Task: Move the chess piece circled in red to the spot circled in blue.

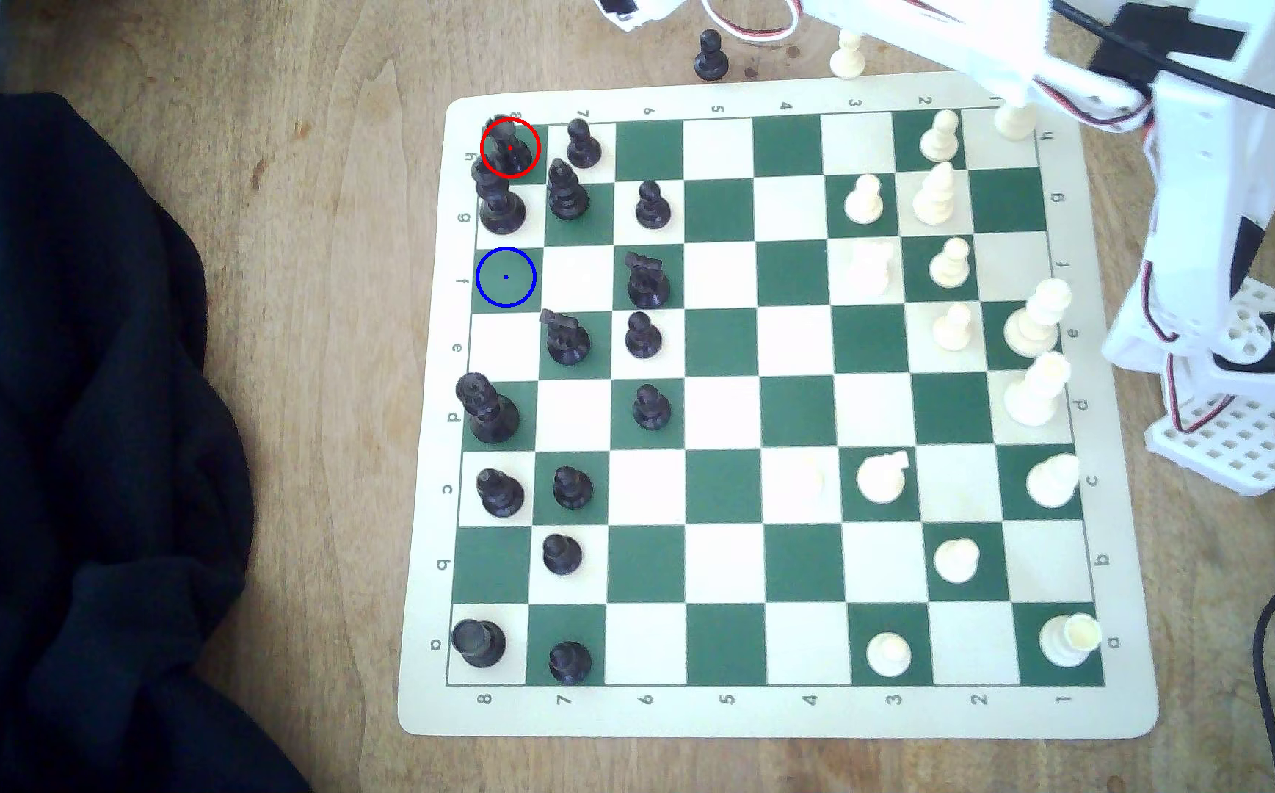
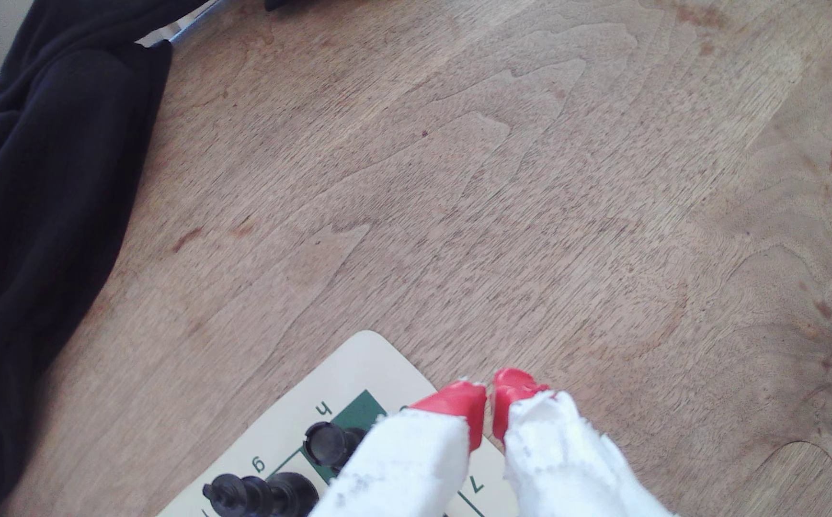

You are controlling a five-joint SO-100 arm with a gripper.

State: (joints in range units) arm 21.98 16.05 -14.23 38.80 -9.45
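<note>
Target piece: the chess piece circled in red (image 1: 506, 145), black, short and stout, stands upright on the corner square of row h, column 8, at the exterior view's upper left of the board (image 1: 771, 717); in the wrist view (image 2: 330, 441) its flat notched top shows
Neighbours: a taller black crowned piece (image 1: 498, 200) on the next square in column 8, nearly touching in the exterior view; a black pawn (image 1: 582, 143) on the adjacent square in row h
Destination: the spot circled in blue (image 1: 506, 277), a green square in row f, column 8, bare, two squares along from the target with the crowned piece between
Gripper: in the wrist view the gripper (image 2: 487, 397) has its red fingertips (image 2: 458, 400) close together with only a thin slit between, nothing held; it sits above the worktop, off the board, not touching
Arm: white links cross the exterior view's upper right, above the white side of the board
Surroundings: dark cloth (image 1: 70, 427) lies on the wooden worktop (image 1: 329, 305) beside the board, apart from it
Handling, judged: light rigid plastic, smooth and likely slippery; the wide base should keep it steady
Grasp point, judged: the body below the flat top, jaws spread first and closed across the narrower waist
Risk, judged: tight clearance; a finger could knock the crowned piece or pawn, so a lift clear over the crowned piece looks safer than a slide
</note>
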